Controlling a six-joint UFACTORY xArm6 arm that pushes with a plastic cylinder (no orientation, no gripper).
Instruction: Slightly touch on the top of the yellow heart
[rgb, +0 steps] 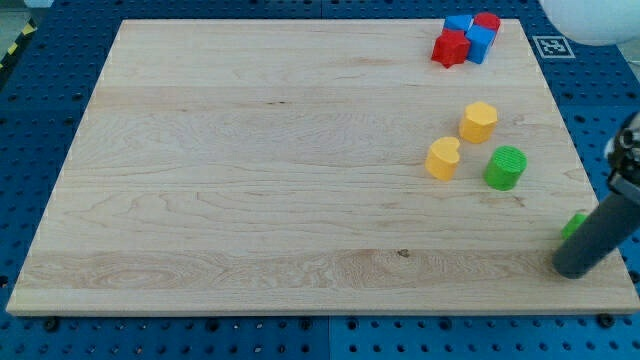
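Note:
The yellow heart (442, 158) lies on the wooden board (250, 170) at the view's right of centre. A yellow hexagon (478, 121) sits just above and right of it. A green round block (505, 167) sits right of the heart. My rod comes in from the view's right edge; my tip (570, 268) rests near the board's lower right corner, well below and right of the heart. It partly hides another green block (574, 225).
A cluster of two red blocks (451, 47) (487, 21) and two blue blocks (459, 24) (480, 43) sits at the board's top right corner. A blue pegboard (40, 120) surrounds the board.

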